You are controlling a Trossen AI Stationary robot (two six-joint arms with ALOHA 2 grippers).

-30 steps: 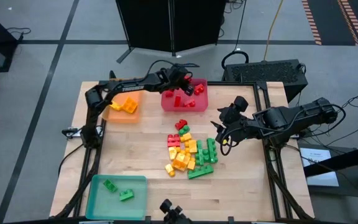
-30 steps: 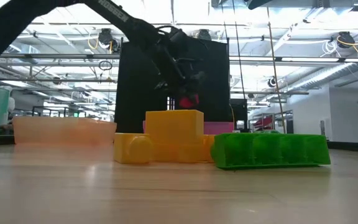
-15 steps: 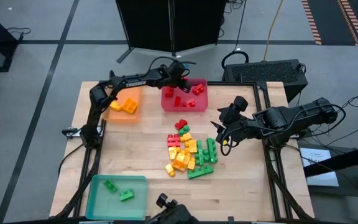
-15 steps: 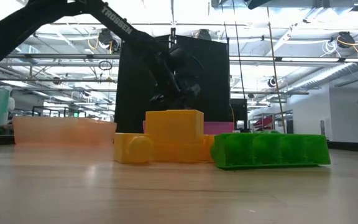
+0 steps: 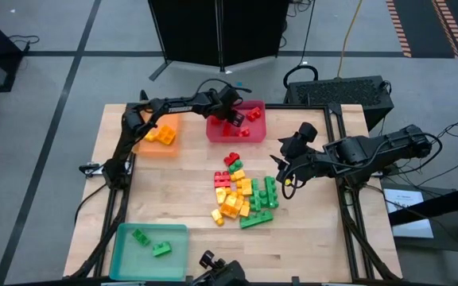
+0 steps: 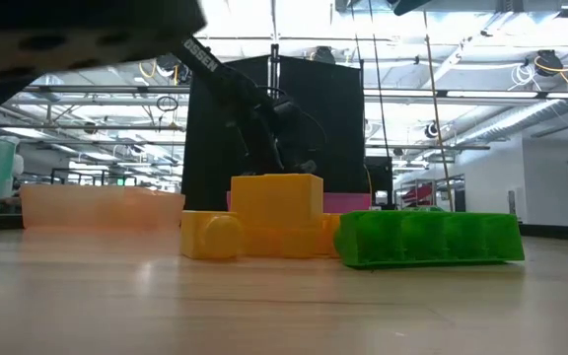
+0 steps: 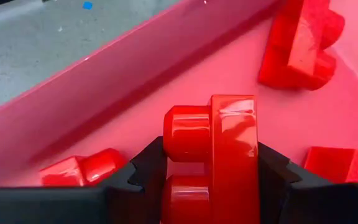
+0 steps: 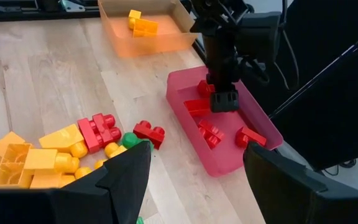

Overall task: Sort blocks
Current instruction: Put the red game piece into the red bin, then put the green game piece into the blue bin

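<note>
Reaching down into the red tray (image 5: 255, 131) at the far side of the tabletop (image 5: 181, 199), the left gripper (image 5: 230, 123) has its fingers (image 7: 143, 169) clamped on a red block (image 7: 219, 155) just above the tray floor. The right gripper (image 5: 281, 168) hovers beside the mixed pile of blocks (image 5: 241, 195) mid-table, fingers (image 8: 126, 171) spread apart and empty.

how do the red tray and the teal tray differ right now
Place: the red tray sits at the table's far edge; the teal tray sits at the near left corner.
Contents: the red tray holds red blocks; the teal tray holds green blocks.
Activity: the left gripper is down inside the red tray, shut on a red block; no gripper is at the teal tray.
Shared: both are rectangular trays holding a few blocks.
</note>
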